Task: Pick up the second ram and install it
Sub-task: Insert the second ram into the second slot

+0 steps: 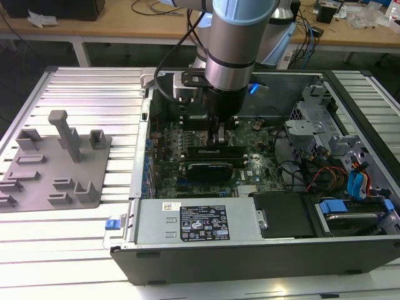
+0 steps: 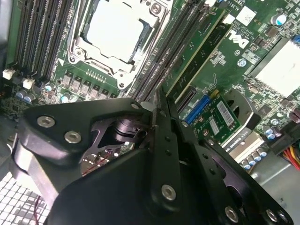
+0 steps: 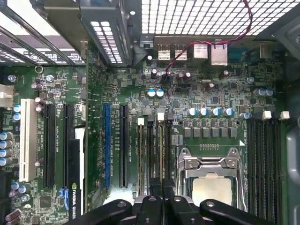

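Observation:
My gripper (image 1: 219, 139) reaches down into the open computer case (image 1: 187, 247), over the motherboard's memory slots. The second ram (image 3: 161, 150) stands on edge in a slot beside the processor socket (image 3: 211, 173). It runs straight in between my fingertips. In both wrist views the black fingers (image 2: 164, 140) are pressed close together around its near end, so the gripper (image 2: 155, 101) (image 3: 162, 188) is shut on it. Another green stick (image 2: 199, 49) (image 3: 140, 154) sits in a neighbouring slot, farther from the socket.
A wide black card (image 1: 209, 167) lies across the board just in front of the gripper. The grey tray (image 1: 50, 181) with upright pegs rests on the slatted table at the exterior view's left. Drive bays and cables (image 1: 337, 169) crowd the case at the exterior view's right.

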{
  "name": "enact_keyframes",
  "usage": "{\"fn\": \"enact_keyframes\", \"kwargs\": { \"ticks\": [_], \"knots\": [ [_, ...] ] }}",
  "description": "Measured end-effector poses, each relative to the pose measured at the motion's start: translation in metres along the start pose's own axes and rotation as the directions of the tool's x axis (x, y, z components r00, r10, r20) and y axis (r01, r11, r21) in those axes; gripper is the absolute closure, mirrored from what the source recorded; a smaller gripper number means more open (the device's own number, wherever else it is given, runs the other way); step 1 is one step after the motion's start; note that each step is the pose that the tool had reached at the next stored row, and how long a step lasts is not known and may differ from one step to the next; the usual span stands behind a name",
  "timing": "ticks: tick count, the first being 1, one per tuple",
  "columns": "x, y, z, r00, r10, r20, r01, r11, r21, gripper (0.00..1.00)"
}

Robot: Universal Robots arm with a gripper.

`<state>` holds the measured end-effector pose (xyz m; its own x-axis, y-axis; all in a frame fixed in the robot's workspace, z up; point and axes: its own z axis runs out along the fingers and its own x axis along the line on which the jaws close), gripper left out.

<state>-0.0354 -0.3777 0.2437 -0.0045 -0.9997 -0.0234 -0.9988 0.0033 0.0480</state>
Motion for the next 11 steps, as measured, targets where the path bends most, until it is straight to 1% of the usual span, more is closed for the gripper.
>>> {"fn": "enact_keyframes", "kwargs": {
  "ticks": [1, 7, 8, 9, 11],
  "knots": [
    [0.0, 0.0002, 0.0015, 1.0, 0.0, 0.0, 0.0, 1.0, 0.0, 0.9],
    [-0.0004, 0.001, 0.003, 1.0, 0.0, 0.0001, 0.0, 1.0, 0.0002, 0.9],
    [-0.0006, 0.0011, 0.0035, 1.0, 0.0, 0.0007, 0.0, 1.0, 0.0002, 0.9],
    [-0.0007, 0.0012, 0.004, 1.0, 0.0, 0.0029, 0.0, 1.0, 0.0002, 0.9],
    [-0.0007, 0.0011, 0.0057, 1.0, 0.0, 0.0031, 0.0, 1.0, 0.0002, 0.9]
  ]
}}
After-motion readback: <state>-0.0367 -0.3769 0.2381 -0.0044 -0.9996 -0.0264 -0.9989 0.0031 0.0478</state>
